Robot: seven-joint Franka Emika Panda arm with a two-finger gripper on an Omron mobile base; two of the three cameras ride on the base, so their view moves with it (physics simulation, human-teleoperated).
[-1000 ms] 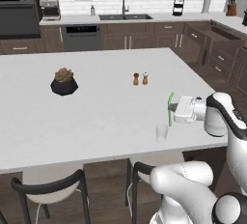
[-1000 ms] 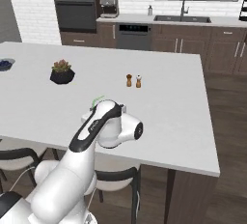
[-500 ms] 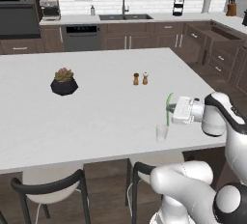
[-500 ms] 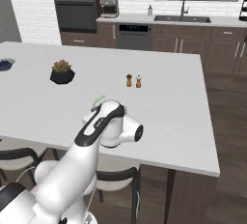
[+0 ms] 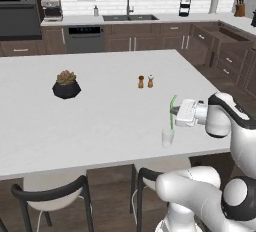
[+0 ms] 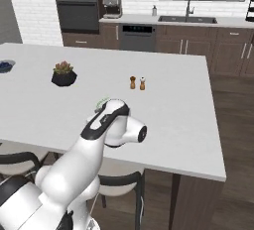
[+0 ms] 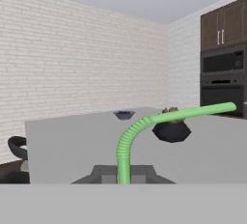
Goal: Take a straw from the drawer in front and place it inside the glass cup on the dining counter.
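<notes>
The bright-green straw [image 5: 173, 110] hangs nearly upright in my gripper [image 5: 174, 114], which is shut on it. Its lower end reaches the rim of the small clear glass cup [image 5: 168, 137], which stands near the front edge of the white dining counter [image 5: 100, 121]. In the hand view the straw [image 7: 126, 146] rises from between the fingertips [image 7: 103, 173] and bends off to the right. In the right base view only the straw's green tip [image 6: 102, 101] shows above my hand, and the arm hides the cup. A dark-brown drawer [image 5: 229, 34] stands pulled out at the far right.
A potted succulent in a black pot [image 5: 66, 85] sits on the counter's left. Brown and white shakers [image 5: 145, 81] stand mid-counter. A blue bowl [image 6: 5, 66] lies at the far left. Black-backed stools [image 5: 50, 196] are tucked under the near edge.
My gripper has carried the straw slightly left, bringing its lower end over the glass cup. The cup and the other things on the counter have not moved.
</notes>
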